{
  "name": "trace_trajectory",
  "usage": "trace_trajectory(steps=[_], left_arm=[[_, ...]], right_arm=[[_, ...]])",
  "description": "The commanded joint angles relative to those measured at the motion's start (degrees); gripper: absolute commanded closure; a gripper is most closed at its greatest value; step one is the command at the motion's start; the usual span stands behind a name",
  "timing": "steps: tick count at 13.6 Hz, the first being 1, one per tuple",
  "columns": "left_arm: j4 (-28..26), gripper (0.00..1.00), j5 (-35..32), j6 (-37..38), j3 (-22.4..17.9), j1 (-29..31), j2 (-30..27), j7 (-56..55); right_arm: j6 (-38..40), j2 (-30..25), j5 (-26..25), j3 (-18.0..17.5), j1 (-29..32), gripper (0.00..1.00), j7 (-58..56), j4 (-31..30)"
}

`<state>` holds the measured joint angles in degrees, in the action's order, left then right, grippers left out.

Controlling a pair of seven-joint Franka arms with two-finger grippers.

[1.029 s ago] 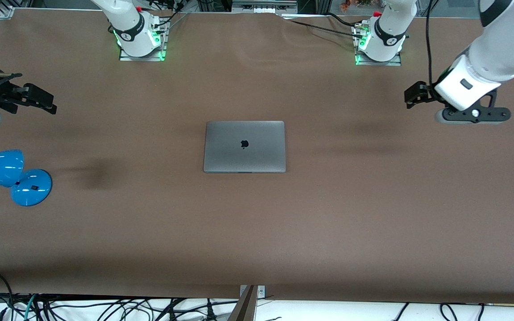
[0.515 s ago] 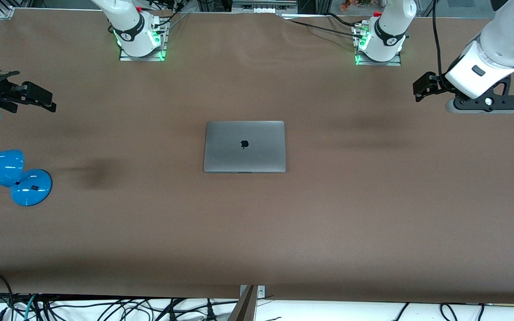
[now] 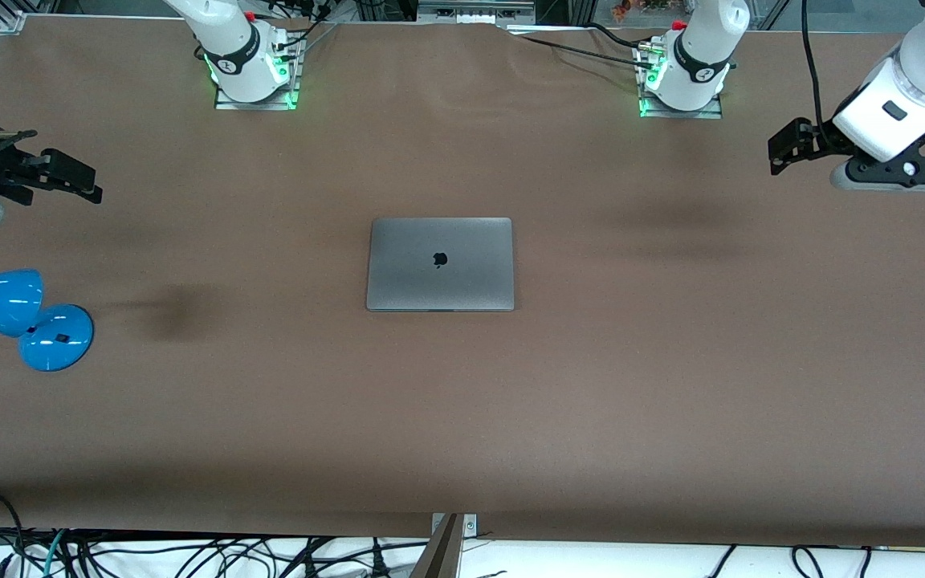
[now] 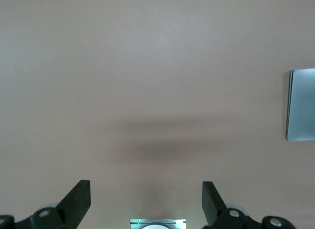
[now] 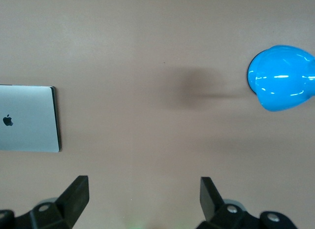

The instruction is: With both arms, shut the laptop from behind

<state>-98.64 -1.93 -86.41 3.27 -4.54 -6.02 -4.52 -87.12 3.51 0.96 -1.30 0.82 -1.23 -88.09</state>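
Note:
The space-grey laptop (image 3: 440, 263) lies shut and flat in the middle of the brown table (image 3: 671, 385), its black apple logo facing up. It also shows in the right wrist view (image 5: 27, 118) and at the edge of the left wrist view (image 4: 301, 104). My left gripper (image 3: 784, 148) is open and empty, high over the table at the left arm's end, well clear of the laptop. My right gripper (image 3: 77, 181) is open and empty over the table at the right arm's end. Both pairs of fingertips (image 4: 78, 197) (image 5: 78, 192) stand wide apart over bare table.
A blue desk lamp (image 3: 21, 317) stands at the right arm's end of the table, under the right gripper and nearer to the front camera; it shows in the right wrist view (image 5: 281, 77). The arm bases (image 3: 250, 68) (image 3: 683, 72) stand along the back edge.
The left arm has drawn its gripper up and away from the laptop, toward its end of the table. The right arm and the laptop have barely moved.

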Motion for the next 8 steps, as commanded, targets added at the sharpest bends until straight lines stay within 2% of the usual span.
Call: trace_trajectory(steps=[1,8], left_arm=[[-1.74,0.0,1.05,-0.96,-3.18,-3.72,-2.68,1.53],[-1.03,0.0,1.14,-0.08,-3.09,-4.07,-1.8,0.83]], right_arm=[[-0.24,-0.44,0.71,-0.11,0.59,0.0,-0.88,-0.33],[0.19,-0.35,0.8,-0.2,0.59,0.0,-0.88,-0.24]])
